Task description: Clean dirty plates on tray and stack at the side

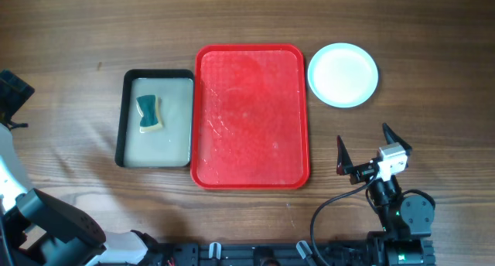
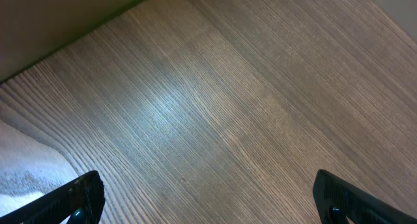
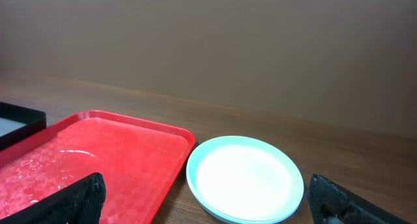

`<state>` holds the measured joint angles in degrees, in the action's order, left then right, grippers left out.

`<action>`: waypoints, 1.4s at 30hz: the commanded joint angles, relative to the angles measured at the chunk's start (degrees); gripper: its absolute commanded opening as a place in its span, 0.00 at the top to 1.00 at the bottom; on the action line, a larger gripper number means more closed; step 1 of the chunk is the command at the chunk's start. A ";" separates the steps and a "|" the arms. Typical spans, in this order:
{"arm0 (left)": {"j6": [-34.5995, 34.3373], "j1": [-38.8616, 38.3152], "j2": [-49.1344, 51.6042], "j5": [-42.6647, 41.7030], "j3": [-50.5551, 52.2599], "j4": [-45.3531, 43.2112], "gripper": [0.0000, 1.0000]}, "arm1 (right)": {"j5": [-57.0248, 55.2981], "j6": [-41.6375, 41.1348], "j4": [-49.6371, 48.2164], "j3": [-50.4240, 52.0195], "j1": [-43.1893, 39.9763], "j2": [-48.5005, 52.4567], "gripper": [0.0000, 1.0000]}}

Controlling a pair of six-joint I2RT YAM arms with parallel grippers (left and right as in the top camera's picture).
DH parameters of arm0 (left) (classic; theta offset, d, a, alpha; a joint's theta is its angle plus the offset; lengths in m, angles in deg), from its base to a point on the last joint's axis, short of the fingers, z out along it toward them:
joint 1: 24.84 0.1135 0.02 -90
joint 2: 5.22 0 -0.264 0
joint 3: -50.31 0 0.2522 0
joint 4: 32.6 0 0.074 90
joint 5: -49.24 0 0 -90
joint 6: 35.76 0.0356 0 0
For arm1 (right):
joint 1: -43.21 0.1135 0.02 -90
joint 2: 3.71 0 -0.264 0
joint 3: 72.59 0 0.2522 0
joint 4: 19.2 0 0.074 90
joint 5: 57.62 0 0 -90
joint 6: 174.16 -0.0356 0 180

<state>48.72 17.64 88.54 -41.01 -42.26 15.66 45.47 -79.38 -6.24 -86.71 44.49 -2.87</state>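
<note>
Near the plates [image 1: 343, 74], right fingers [image 1: 341, 158] spread wide, empty.

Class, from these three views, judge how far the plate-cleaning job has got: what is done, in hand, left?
Done: the plates sit stacked on the table right of the red tray, which shows only wet streaks. In hand: nothing; the left gripper and right gripper are open and empty. Left: apparently nothing; the sponge lies in the black basin.
</note>
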 commanded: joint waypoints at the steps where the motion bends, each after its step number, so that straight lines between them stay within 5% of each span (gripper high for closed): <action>1: -0.96 0.17 0.00 0.13 -0.24 -0.04 0.00 | -0.09 -0.66 -0.20 0.07 -0.24 -0.63 0.00; 16: -0.96 -0.28 -0.09 0.13 -0.17 -0.02 0.00 | -0.09 -0.66 -0.20 0.07 -0.24 -0.63 0.00; 22: -0.96 -6.71 -4.00 0.13 -0.17 0.00 0.00 | -0.09 -0.66 -0.20 0.07 -0.24 -0.63 0.00; 32: -0.96 -30.08 -28.26 0.13 -0.17 0.00 0.00 | -0.09 -0.66 -0.20 0.07 -0.24 -0.63 0.00; 42: -0.96 -32.92 -45.18 0.13 -0.17 1.73 0.00 | -0.09 -0.66 -0.20 0.07 -0.24 -0.63 0.01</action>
<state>48.50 -14.84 45.33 -41.20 -42.21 15.84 45.47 -79.38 -6.26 -86.71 44.49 -2.89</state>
